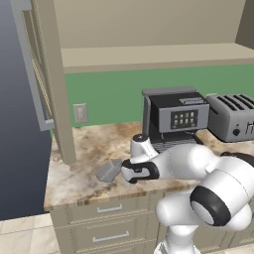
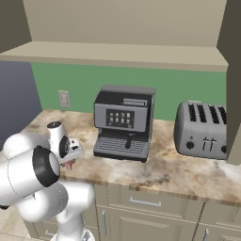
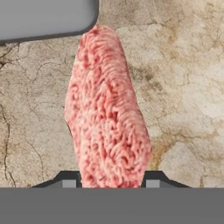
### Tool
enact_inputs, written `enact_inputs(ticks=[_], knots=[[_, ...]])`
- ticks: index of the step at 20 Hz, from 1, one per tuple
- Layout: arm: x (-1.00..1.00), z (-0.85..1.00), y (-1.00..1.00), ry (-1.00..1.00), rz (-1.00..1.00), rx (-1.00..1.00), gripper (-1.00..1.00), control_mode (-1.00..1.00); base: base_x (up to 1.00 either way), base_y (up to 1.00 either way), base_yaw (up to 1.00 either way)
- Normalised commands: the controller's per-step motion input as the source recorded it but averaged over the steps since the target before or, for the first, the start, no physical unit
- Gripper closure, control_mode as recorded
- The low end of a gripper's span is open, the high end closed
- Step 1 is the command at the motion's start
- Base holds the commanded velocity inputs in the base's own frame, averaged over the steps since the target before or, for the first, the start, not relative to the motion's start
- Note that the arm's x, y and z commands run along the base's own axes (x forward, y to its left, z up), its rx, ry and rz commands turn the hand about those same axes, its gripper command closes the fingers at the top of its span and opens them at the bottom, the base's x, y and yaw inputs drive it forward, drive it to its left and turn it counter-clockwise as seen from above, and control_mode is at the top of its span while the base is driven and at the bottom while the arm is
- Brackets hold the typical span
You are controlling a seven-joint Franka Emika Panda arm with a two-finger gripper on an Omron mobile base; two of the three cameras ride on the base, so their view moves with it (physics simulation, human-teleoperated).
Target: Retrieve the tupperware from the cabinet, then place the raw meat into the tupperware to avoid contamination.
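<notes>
Fingers (image 3: 106, 183) straddle the meat (image 3: 107, 109) on the table (image 3: 183, 87), whether gripping yet I can't tell. Looks soft, slippery; pinch mid-slab gently. Tupperware (image 3: 46, 17) just beside.

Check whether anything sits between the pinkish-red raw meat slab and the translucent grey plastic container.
Nothing visible does. In the hand view, the pinkish-red raw meat slab lies on the marbled beige countertop, its far end right at the translucent grey plastic container. The gripper straddles its near end.

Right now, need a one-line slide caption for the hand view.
Gripper straddles the raw meat on the marble counter, fingertips on either side, with the tupperware just beyond.
</notes>
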Motion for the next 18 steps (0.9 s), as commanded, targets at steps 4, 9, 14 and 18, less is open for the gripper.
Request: enact_inputs(ticks=[4, 9, 14, 18], knots=[[-0.07, 0.24, -0.02, 0.08, 0.00, -0.04, 1.00, -1.00, 0.00, 0.00, 0.00], [-0.02, 0.21, -0.34, 0.20, -0.12, -0.07, 1.00, -1.00, 0.00, 0.00, 0.00], [0.08, 0.00, -0.56, 0.22, -0.22, -0.08, 1.00, -1.00, 0.00, 0.00, 0.00], [0.10, 0.13, -0.15, 0.18, -0.18, -0.08, 1.00, -1.00, 0.00, 0.00, 0.00]])
